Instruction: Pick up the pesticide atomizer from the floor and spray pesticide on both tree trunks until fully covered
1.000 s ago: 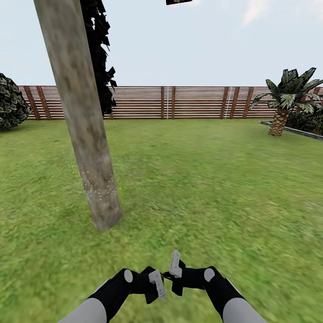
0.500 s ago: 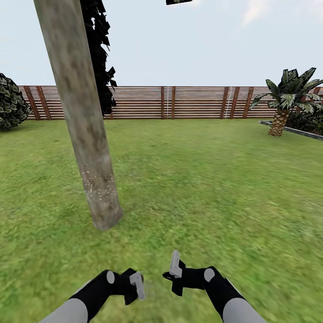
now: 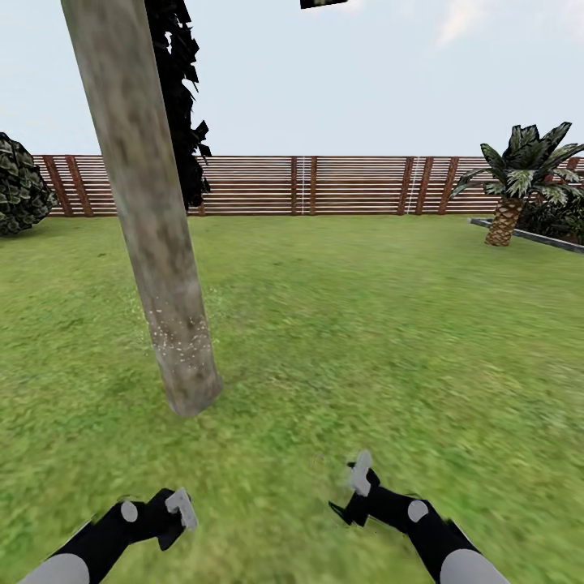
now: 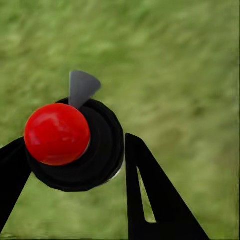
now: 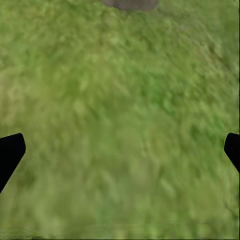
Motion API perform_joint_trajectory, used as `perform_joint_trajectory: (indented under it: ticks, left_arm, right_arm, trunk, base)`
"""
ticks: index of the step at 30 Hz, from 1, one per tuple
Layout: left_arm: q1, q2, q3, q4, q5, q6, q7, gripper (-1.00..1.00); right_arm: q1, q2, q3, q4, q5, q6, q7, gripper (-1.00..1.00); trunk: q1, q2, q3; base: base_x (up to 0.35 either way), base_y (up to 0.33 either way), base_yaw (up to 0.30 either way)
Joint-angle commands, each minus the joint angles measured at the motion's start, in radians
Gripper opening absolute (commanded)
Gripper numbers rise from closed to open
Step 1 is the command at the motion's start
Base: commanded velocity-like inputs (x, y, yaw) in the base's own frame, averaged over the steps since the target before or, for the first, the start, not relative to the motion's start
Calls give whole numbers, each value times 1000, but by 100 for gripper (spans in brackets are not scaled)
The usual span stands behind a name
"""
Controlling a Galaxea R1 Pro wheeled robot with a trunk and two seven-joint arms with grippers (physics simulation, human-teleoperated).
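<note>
Blurry green lawn (image 3: 389, 324); mottled beige-grey columnar tree trunk (image 3: 154, 227), white-specked low down.

Palm (image 3: 517, 182) at right, dark bush (image 3: 20, 186) far left.

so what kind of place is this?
A simulated fenced garden or backyard, by the look of it: green lawn, brown slatted wooden fence, a thick bare tree trunk and a small palm.
</note>
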Motion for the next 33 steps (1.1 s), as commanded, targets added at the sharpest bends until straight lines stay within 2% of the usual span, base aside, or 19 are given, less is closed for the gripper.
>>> perform_joint_trajectory:
  ticks: [1, 3, 4, 5, 7, 8, 9, 11, 14, 18, 20, 21, 22, 24, 26, 33]
  left_arm:
    - [12, -2, 32, 18, 35, -13, 41, -100]
    - [50, -5, 96, 69, 162, -66, 155, -100]
    - [71, -5, 119, 94, 234, -111, 204, -100]
    - [85, -5, 131, 110, 285, -141, 235, -100]
    - [134, -2, 148, 144, 438, -218, 317, -100]
    - [152, -1, 150, 149, 487, -241, 339, -100]
    - [184, 1, 153, 156, 568, -291, 372, -100]
    - [207, 3, 154, 159, 599, -314, 384, -100]
    - [232, 7, 154, 159, 609, -323, 388, -100]
    - [245, 13, 154, 159, 614, -322, 393, -100]
    - [245, 13, 155, 160, 623, -321, 419, -100]
    - [245, 11, 155, 161, 666, -321, 449, -100]
    - [245, 10, 155, 162, 698, -320, 457, -100]
    - [245, 10, 155, 162, 739, -318, 463, -100]
    - [245, 8, 153, 163, 754, -318, 464, -100]
    - [245, 1, 153, 174, 767, -323, 468, -100]
  right_arm:
    - [6, -25, -62, 26, 0, -5, -43, 100]
    - [44, -84, -200, 95, -9, -5, -172, 100]
    - [66, -101, -264, 120, -11, -6, -247, 100]
    - [81, -108, -305, 131, -11, -6, -303, 100]
    - [115, -115, -405, 145, -13, -10, -463, 100]
    - [120, -115, -423, 147, -13, -11, -504, 100]
    - [126, -113, -444, 148, -13, -12, -558, 100]
    - [128, -112, -455, 145, -13, -13, -576, 100]
    - [129, -111, -461, 142, -14, -13, -584, 100]
    - [129, -96, -466, 147, -16, -14, -593, 100]
    - [129, -99, -492, 149, -46, -12, -596, 100]
    - [129, -99, -515, 149, -79, -12, -596, 100]
    - [129, -100, -521, 149, -86, -11, -596, 100]
    - [130, -101, -524, 150, -90, -11, -596, 100]
    - [138, -101, -524, 150, -92, -11, -596, 100]
    - [161, -98, -525, 152, -93, -12, -597, 100]
  trunk:
    - [0, 0, -1]
    - [0, 0, -1]
    - [0, 0, -1]
    - [0, 0, -1]
    - [0, 0, -1]
    - [0, 0, -1]
    - [0, 0, -1]
    - [0, 0, -1]
    - [0, 0, -1]
    - [0, 0, -1]
    - [0, 0, -1]
    - [0, 0, -1]
    - [0, 0, -2]
    - [0, 0, -4]
    - [0, 0, -6]
    - [0, 0, -12]
  base:
    - [0, 0, 0]
    - [0, 0, 0]
    - [0, 0, 0]
    - [0, 0, 0]
    - [0, 0, 0]
    - [0, 0, 0]
    - [0, 0, 0]
    - [0, 0, 0]
    - [0, 0, 0]
    - [0, 0, 0]
    - [0, 0, 0]
    - [0, 0, 89]
    - [0, 0, 144]
    - [0, 0, 188]
    - [0, 0, 226]
    - [-63, -41, 254]
